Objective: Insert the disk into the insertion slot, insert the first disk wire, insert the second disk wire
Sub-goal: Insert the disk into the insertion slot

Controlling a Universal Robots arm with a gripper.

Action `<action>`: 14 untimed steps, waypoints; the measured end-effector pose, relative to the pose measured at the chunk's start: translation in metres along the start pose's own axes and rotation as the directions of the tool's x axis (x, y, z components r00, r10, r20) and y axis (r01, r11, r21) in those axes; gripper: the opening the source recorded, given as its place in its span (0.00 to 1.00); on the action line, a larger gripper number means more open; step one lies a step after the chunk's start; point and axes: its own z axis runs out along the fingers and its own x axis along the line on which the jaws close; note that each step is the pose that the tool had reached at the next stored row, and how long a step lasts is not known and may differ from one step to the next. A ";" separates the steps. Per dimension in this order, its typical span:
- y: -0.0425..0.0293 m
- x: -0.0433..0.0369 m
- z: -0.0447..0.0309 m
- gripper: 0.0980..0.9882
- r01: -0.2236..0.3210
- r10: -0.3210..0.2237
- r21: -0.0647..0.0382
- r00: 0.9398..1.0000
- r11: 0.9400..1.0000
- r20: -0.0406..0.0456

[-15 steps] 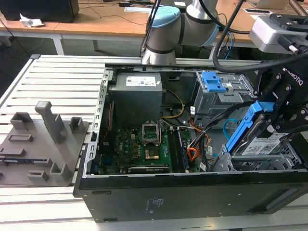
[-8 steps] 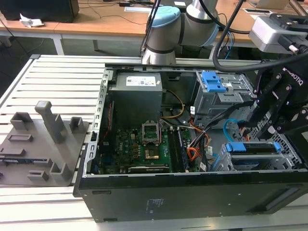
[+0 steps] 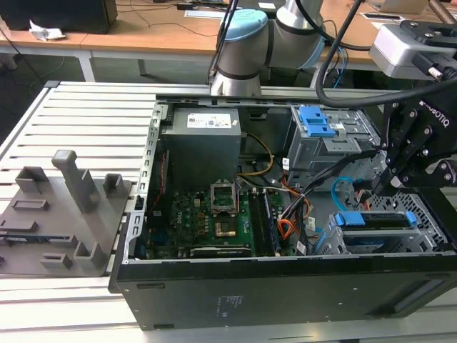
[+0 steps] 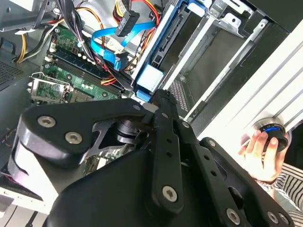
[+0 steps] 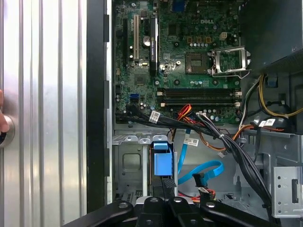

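My fingers point(image 4: 161, 101) were clenched together, nothing between them, tips in the air above the disk point(image 5: 162, 163). The disk stood in the insertion slot point(image 5: 127, 163), at the exterior view's right end of the open PC case point(image 3: 285, 286); couldn't tell if it was fully seated. Second disk wire point(image 5: 210, 166) lay looped just beside the slot, plug loose. First disk wire point(image 4: 127, 23) hung near it, plug unconnected. Case sat on the slatted tabletop point(image 3: 78, 114).
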 end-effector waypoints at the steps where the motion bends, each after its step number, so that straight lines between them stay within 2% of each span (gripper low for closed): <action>1: 0.0000 0.0000 0.0000 0.01 0.000 0.000 0.000 1.000 1.000 0.000; 6: -0.0003 0.0000 0.0001 0.01 0.000 0.000 0.000 1.000 1.000 0.000; 10: -0.0115 -0.0025 0.0000 0.01 0.000 0.000 -0.003 1.000 1.000 0.000; 14: -0.0131 -0.0026 0.0048 0.01 0.000 0.000 -0.005 1.000 1.000 0.000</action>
